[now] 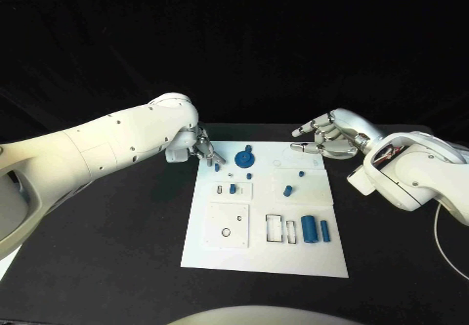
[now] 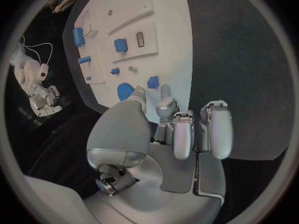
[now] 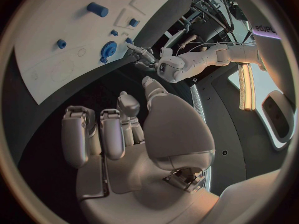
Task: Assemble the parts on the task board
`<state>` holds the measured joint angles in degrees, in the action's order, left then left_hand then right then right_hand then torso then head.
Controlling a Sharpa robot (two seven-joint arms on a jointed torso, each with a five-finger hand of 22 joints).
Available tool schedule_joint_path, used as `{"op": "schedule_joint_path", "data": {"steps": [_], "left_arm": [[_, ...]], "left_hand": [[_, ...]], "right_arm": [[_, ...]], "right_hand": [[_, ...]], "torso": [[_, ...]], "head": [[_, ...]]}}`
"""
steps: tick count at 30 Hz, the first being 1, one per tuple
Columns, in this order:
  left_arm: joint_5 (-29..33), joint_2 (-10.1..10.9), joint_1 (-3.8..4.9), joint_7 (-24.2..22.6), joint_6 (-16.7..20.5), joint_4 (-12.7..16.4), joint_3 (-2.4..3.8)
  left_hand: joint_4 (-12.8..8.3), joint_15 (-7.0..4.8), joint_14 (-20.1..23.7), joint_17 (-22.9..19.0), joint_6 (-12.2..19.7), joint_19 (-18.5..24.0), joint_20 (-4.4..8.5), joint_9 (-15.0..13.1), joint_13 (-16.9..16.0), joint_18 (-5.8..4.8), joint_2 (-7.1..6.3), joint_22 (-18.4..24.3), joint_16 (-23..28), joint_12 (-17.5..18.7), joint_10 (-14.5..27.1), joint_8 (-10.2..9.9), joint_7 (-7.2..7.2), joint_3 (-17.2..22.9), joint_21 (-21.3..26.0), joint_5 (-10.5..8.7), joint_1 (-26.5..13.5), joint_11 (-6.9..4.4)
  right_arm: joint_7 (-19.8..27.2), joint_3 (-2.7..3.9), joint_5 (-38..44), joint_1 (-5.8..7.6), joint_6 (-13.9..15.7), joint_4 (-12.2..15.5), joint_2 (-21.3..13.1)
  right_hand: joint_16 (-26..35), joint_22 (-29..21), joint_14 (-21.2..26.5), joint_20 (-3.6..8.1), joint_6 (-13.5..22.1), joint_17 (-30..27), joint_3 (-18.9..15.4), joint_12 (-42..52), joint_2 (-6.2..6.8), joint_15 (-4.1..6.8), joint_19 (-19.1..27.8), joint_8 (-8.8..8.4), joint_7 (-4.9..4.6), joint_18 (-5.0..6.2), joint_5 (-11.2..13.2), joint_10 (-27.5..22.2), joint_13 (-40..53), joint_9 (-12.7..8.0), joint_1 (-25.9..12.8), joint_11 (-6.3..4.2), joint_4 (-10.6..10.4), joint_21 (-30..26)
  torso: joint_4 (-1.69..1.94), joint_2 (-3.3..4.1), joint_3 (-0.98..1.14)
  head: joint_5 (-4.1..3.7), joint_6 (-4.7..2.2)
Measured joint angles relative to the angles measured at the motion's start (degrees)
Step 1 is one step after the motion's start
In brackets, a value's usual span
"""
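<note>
One board (image 1: 256, 257), white, lies mid-table with its long axis running from the near edge to the far edge. Blue parts on it: one gear (image 1: 245, 159) near the far left corner; one small block (image 1: 232, 189) set in a raised plate left of centre; one short peg (image 1: 289, 191) near the middle; two cylinders (image 1: 316, 229) side by side toward the near right, long axes pointing near to far. Several smaller blue pieces lie scattered about the far half; count uncertain. Left hand (image 1: 202, 150): at the board's far left corner, just beside the gear, fingers apart, grasping nothing. Right hand (image 1: 325, 139): off the far right corner, fingers loosely curled, apart, empty.
</note>
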<state>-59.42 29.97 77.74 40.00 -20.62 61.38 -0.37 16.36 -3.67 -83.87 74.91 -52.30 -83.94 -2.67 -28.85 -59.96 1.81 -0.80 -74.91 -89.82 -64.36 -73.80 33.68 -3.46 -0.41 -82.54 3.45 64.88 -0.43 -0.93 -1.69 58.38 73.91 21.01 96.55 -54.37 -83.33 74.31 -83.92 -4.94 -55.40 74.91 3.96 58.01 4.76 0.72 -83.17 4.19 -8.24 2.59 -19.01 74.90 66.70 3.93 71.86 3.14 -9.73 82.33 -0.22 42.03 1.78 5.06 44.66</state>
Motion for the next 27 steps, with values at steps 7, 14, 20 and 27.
{"op": "schedule_joint_path", "data": {"steps": [7, 14, 20, 27], "left_arm": [[0.3, -0.1, -0.04, 0.0, -0.4, -0.2, -0.01], [0.5, -0.1, -0.05, 0.0, -0.4, -0.2, -0.01], [0.8, -0.2, -0.06, 0.0, -0.4, -0.3, -0.01], [1.3, -0.3, -0.06, 0.0, -0.6, -0.6, -0.01]], "left_hand": [[-0.1, 0.0, 0.0, 0.0, -0.2, 0.0, 0.0, -0.1, 0.0, 0.0, 0.85, 0.0, 0.0, 0.0, -0.2, 0.6, 0.21, -0.4, 0.0, 0.0, 0.7, -0.2], [-0.4, -0.21, -0.2, 0.0, -0.5, -0.2, 0.21, -0.7, 0.0, 0.0, 2.53, 0.0, 0.0, -0.2, -0.4, 1.5, 0.52, -0.7, 0.0, 0.0, 2.4, -0.4], [-0.4, -0.21, -0.2, 0.0, -0.5, -0.2, 0.21, -0.8, -0.1, 0.0, 2.46, 0.0, 0.0, -0.2, -0.4, 1.5, 0.52, -0.7, 0.0, 0.0, 3.0, -0.4], [-0.6, -0.21, -0.2, 0.0, -0.5, -0.2, 0.21, -0.9, -0.1, 0.0, 2.46, 0.0, 0.0, -0.4, -0.6, 1.8, 0.52, -0.8, 0.0, 0.0, 3.0, -0.6]], "right_arm": [[0.0, 0.0, 0.0, 0.0, 0.0, 0.0, 0.0], [0.0, 0.0, 0.0, 0.0, 0.0, 0.0, 0.0], [0.0, 0.0, 0.0, 0.0, 0.0, 0.0, 0.1], [0.0, 0.0, 0.0, -0.02, -0.1, 0.0, 0.2]], "right_hand": [[0.0, 0.0, 0.0, 0.0, 0.0, 0.0, 0.0, 0.0, -0.31, 0.0, 0.0, 0.0, 0.0, -0.01, -0.2, 0.0, 0.0, 0.0, 0.3, 0.0, 0.0, 0.0], [0.0, 0.0, 0.0, 0.0, 0.0, 0.0, 0.0, 0.0, -0.31, 0.0, 0.0, 0.0, 0.0, -0.01, -0.2, 0.0, 0.0, 0.0, 0.3, 0.0, 0.0, 0.0], [0.0, 0.0, 0.0, 0.0, 0.0, 0.0, 0.0, 0.0, -0.31, 0.0, 0.0, 0.0, 0.0, 0.0, -0.3, 0.0, 0.0, 0.0, 0.3, 0.0, 0.0, 0.0], [0.0, -0.1, 0.0, 0.0, 0.0, 0.0, -0.2, 0.0, -0.31, 0.0, 0.0, 0.0, 0.0, -0.01, -0.4, 0.0, 0.0, 0.0, 0.3, 0.0, 0.2, 0.0]], "torso": [[0.03, -0.03, 0.0], [0.01, -0.03, 0.01], [0.0, 0.01, 0.03], [-0.03, 0.01, 0.03]], "head": [[0.14, -0.07], [0.21, 0.04], [0.21, 0.25], [0.2, 0.37]]}}
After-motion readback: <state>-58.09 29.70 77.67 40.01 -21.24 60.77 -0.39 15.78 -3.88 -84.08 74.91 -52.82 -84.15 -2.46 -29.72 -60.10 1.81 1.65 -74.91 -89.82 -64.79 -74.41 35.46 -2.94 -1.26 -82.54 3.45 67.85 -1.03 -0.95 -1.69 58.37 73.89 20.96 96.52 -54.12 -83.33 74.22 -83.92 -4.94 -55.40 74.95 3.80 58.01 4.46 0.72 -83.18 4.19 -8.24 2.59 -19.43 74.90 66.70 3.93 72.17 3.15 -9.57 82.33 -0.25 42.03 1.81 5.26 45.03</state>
